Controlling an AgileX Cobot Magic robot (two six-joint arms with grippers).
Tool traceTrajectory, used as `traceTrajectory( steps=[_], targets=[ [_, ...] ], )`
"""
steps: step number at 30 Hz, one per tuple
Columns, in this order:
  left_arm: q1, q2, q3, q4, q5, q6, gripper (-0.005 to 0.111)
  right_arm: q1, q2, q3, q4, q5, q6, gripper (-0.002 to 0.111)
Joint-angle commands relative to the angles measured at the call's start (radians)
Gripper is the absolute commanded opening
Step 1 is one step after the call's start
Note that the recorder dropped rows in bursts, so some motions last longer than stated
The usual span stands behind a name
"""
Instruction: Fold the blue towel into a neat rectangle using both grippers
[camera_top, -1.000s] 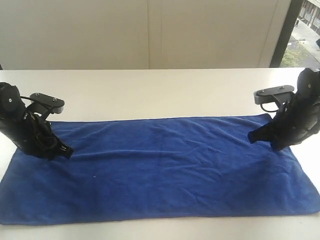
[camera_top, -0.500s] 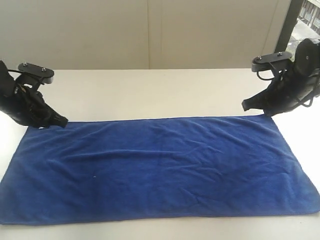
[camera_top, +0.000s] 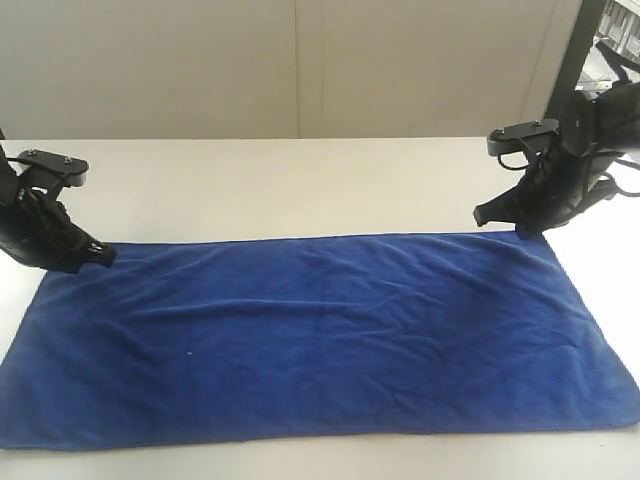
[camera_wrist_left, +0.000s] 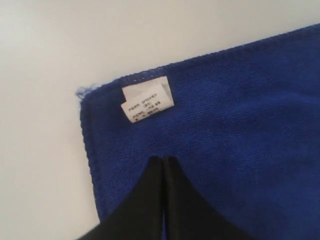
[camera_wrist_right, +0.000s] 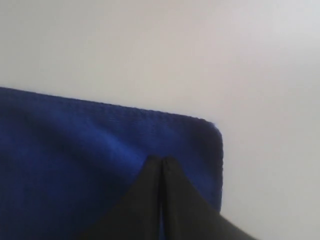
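white table (camera_top: 300, 180) under blue towel (camera_top: 320, 335).

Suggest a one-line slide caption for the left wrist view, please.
Shut left gripper above a corner of the blue towel, just short of its white tag, on a pale table.

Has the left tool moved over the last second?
Yes. The left tool has drawn back from over the blue towel toward the far edge of the table and outward. It now sits shut at the towel's far left corner.
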Motion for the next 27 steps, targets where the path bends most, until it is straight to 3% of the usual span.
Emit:
traceTrajectory(
  steps=[1,27],
  targets=[
    [0.004,0.024,-0.004,-0.004,-0.021,-0.002,0.0,-0.019,0.024,-0.01,0.003,-0.012,-0.012,0.0],
    [0.013,0.049,-0.004,0.026,-0.015,-0.002,0.0,-0.057,0.056,-0.01,0.001,-0.053,-0.014,0.0]
  ],
)
